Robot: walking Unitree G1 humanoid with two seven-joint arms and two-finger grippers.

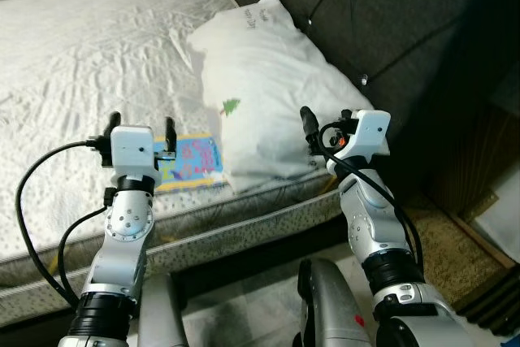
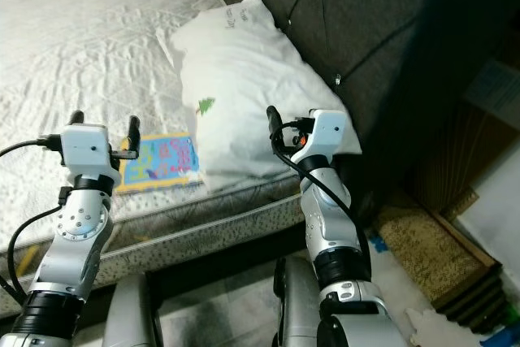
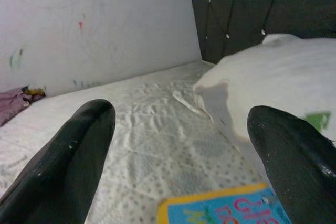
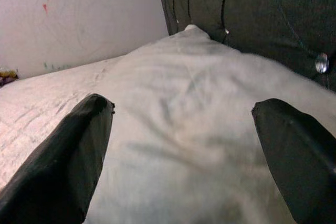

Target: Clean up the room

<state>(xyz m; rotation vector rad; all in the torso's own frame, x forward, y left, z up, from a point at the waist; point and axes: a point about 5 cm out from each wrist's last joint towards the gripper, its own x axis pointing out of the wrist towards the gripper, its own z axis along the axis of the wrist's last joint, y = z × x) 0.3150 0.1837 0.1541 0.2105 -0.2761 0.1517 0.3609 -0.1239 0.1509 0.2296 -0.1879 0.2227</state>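
You face the bed point(image 1: 73, 46); its pillow point(image 1: 268, 79) fills the headboard corner. The colourful book point(image 1: 191, 162) lies at the near edge, long axis along it, just ahead of your spread, empty left end effector point(image 1: 140, 129); the right end effector point(image 4: 184, 145), also spread and empty, faces the pillow.

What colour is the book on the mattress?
The book has a blue cover with a yellow border and pink lettering; clearest in the left eye view.

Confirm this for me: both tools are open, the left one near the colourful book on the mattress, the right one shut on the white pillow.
Not quite. The right tool is open too, its fingers spread over the white pillow without gripping it, as the right wrist view shows. The left tool is open near the colourful book on the mattress.
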